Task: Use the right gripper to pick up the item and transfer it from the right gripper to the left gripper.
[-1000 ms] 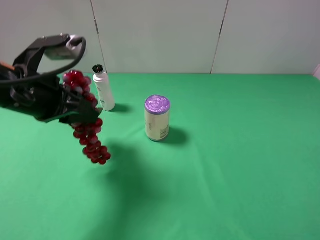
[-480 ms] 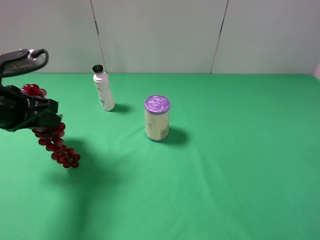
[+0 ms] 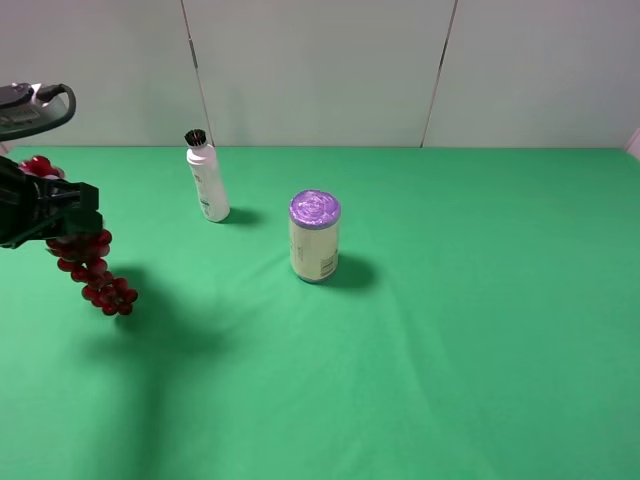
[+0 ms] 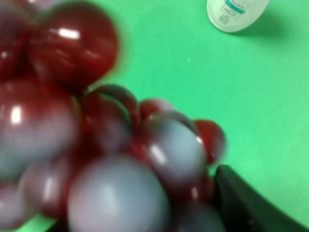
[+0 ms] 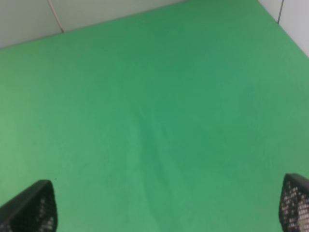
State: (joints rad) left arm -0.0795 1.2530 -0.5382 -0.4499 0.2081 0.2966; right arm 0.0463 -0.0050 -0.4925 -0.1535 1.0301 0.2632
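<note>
At the far left edge of the high view the left gripper [image 3: 62,222] had drawn back further toward the frame's border than it was a second earlier, carrying the grape bunch [image 3: 88,270] with it; the bunch hung clear of the green cloth [image 3: 450,330], its lower end trailing down and to the right over its own shadow. Its wrist view was almost filled with blurred red and purple grapes [image 4: 96,145] pressed close, one black fingertip [image 4: 246,203] showing at the lower right, so the bunch looked clasped between the jaws, though whether that clasp was starting to slacken I could not tell. Moving rightward, the white bottle [image 3: 207,178] stood upright in the upper left of the frame, and the purple-lidded can [image 3: 315,236] stood near the middle, neither disturbed. The right gripper [image 5: 164,205] was out of the high view altogether; its own camera showed only two fingertips far apart at the lower corners over bare cloth, spread wide and carrying nothing. To my eye no handover had been made, and the bunch rested with the left arm.
</note>
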